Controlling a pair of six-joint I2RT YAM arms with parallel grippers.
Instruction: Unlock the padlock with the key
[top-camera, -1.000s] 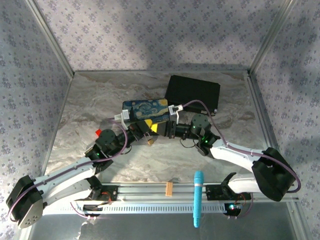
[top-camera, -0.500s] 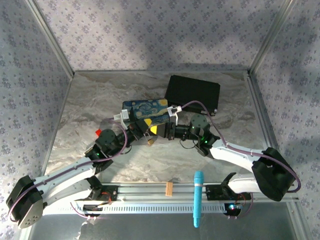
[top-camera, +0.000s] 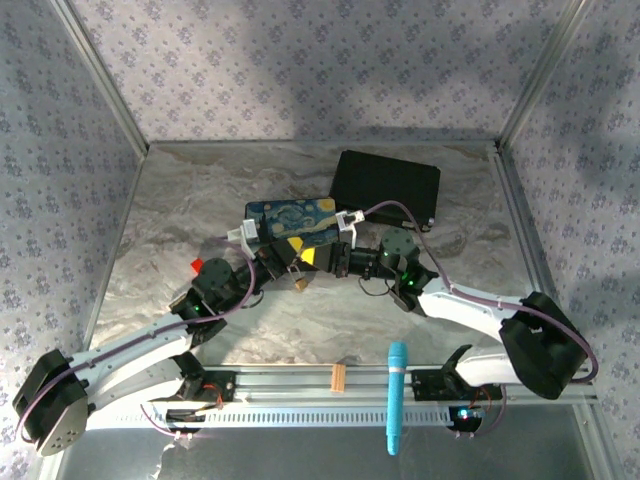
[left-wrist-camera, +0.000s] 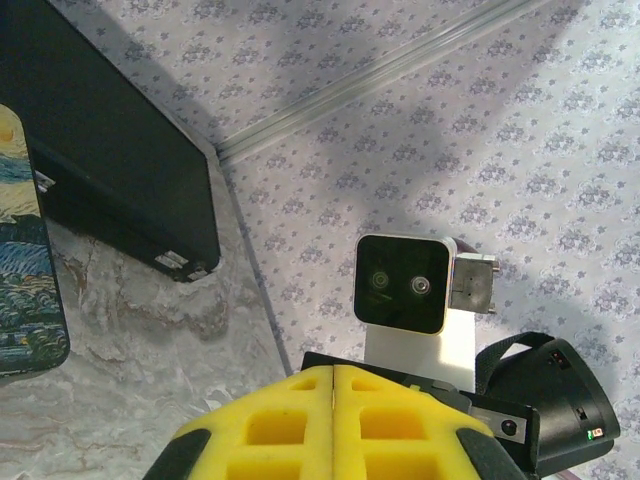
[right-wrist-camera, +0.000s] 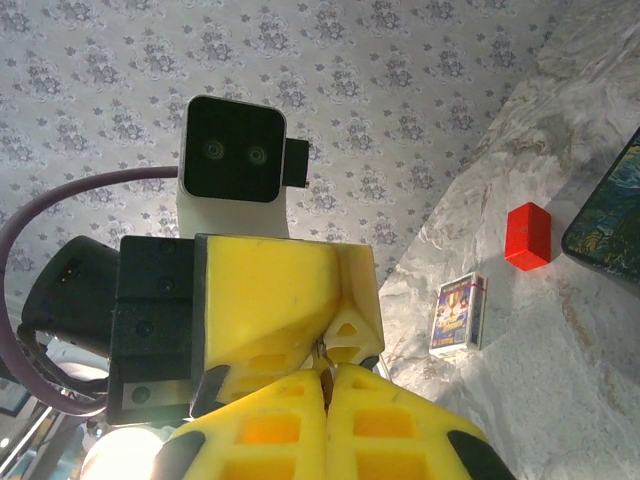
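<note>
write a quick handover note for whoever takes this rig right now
Left end effector: shut; what it grips is hidden.
Right end effector: shut, with a thin silvery sliver at its tips, likely the key.
Padlock: brass speck beside the meeting tips, near the blue painted box.
Done: end effectors are tip to tip at the padlock.
Left: can't tell if the key is seated. Insert it, turn it, free the shackle.

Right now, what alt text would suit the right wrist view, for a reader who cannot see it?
The yellow right end effector, fingers shut at the bottom, meets the left end effector tip to tip, a thin sliver, likely the key, between them. Behind, a red block and a card box sit on the marble table.
</note>
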